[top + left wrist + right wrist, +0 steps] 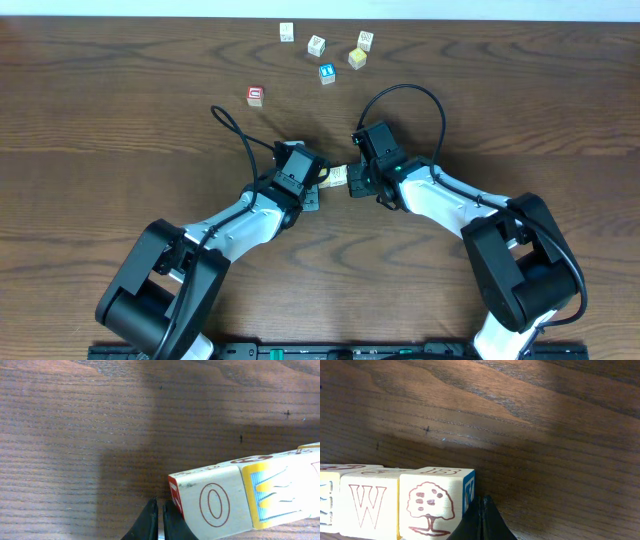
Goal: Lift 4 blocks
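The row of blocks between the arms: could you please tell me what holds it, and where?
The row of blocks is squeezed end to end: the shut left gripper presses one end face, the shut right gripper the other.

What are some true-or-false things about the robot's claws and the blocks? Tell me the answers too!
1. The left claw and the right claw are both shut. True.
2. A row of blocks sits between the two claws. True.
3. The red block is stacked on the blue block. False: they lie apart on the table.
4. The table is white. False: it is dark brown wood.
5. The end block beside the right claw shows a tree. True.
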Tool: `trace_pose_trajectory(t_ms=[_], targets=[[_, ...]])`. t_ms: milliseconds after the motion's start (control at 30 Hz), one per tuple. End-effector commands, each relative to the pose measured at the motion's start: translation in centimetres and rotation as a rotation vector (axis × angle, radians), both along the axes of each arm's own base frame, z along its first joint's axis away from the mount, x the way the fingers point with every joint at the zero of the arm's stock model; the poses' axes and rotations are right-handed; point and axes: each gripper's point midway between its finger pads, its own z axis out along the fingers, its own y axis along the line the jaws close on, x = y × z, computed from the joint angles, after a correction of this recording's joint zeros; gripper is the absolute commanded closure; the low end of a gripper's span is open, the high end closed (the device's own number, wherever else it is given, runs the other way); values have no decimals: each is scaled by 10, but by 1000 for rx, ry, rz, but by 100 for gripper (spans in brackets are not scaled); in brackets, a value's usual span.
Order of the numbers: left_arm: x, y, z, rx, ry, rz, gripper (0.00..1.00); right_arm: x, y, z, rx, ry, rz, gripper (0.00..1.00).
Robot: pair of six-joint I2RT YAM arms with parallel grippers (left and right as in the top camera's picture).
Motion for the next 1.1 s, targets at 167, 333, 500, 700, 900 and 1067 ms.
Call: trace_pose_trajectory(t_ms=[167,333,500,700,900,1067], targets=[[-6,-33,12,-100,3,-95,92,-14,15,-7,18,36,110,99],[-6,-33,12,-100,3,-95,92,-9,7,-8,-34,9,105,99],[-6,-33,12,-100,3,-95,92,-9,-2,-10,-82,6,95,99],[-6,-33,12,-100,3,-95,92,-10,-2,-11,-90,7,110,99],[-6,-33,12,-100,3,-95,92,-10,-5,-11,-115,2,105,99],[-6,-33,12,-100,3,-95,92,-9,-8,-11,-145,-12,103,99]])
